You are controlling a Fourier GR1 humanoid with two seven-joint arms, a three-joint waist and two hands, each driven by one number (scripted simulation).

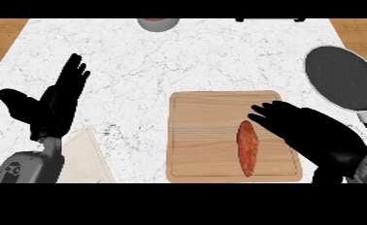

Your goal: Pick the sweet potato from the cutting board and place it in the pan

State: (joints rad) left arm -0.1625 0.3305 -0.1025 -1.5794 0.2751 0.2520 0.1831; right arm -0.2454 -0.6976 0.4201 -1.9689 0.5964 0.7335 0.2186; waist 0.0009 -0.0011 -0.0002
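- A white marble counter [186,59] fills the frame, wooden strips showing at its upper corners.
- The cutting board [204,122] lies lower centre; on its right half rests the sweet potato [247,147], lengthwise and untouched, so the pick is judged not yet made.
- The right hand [308,129] reaches in from the lower right, fingers spread wide and empty, tips just beside the potato's upper end.
- The left hand [57,103] rests open, fingers up, at the left edge.
- The dark pan [338,76] sits at the right edge, well apart from the potato: grasp, carry and placing all remain.
- A pale cloth placemat lies lower left; a grey bowl [158,24] peeks in at top centre. Nothing appears to block the path from board to pan.
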